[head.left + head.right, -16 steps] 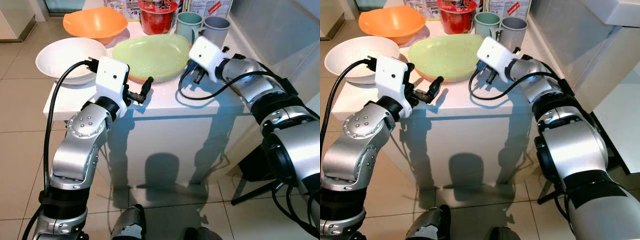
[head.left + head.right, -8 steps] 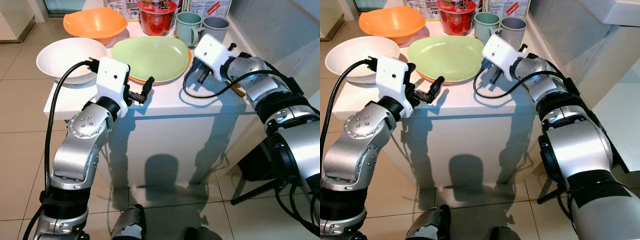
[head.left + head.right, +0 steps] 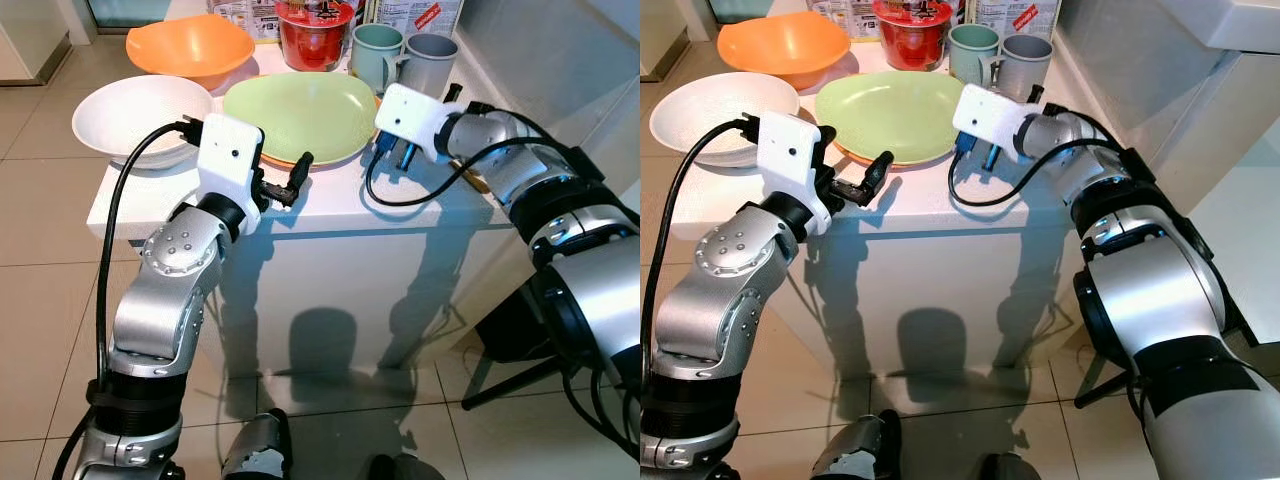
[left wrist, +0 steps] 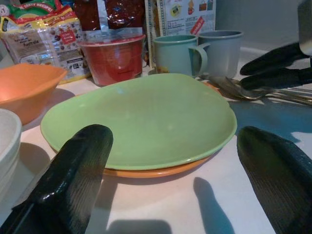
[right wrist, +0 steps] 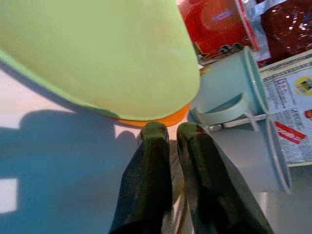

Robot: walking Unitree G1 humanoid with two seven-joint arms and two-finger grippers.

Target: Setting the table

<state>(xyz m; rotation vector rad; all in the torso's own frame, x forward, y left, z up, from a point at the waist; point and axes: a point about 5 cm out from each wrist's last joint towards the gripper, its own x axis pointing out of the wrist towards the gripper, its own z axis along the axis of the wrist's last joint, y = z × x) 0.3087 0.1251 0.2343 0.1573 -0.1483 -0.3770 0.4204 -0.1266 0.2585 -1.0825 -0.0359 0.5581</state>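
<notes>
A small white surface (image 3: 330, 195) stands in front of the robot. On it lies a green plate (image 3: 300, 115), and it sits on top of an orange plate (image 4: 146, 171) whose rim peeks out from under it. To the robot's left of the plates is a white bowl (image 3: 140, 120). Behind that is an orange bowl (image 3: 188, 47). At the back stand a red tub (image 3: 313, 32), a teal mug (image 3: 375, 52) and a grey mug (image 3: 430, 55), side by side. Food packets (image 4: 39, 36) lean behind them.

The left end effector (image 3: 283, 185) hovers at the near edge of the surface, just in front of the green plate. Its two black fingers (image 4: 73, 170) are spread wide apart, and nothing is between them. The plate sits right ahead of them.

The right end effector (image 3: 392, 155) hovers just above the surface, just beside the plates on the robot's right and near the teal mug. Its fingers (image 5: 156, 165) are pressed close together. They hold nothing; some shiny metal cutlery (image 4: 234, 90) lies on the surface below them. One piece looks like a spoon. A black cable (image 3: 400, 195) loops from this wrist over the white top.
</notes>
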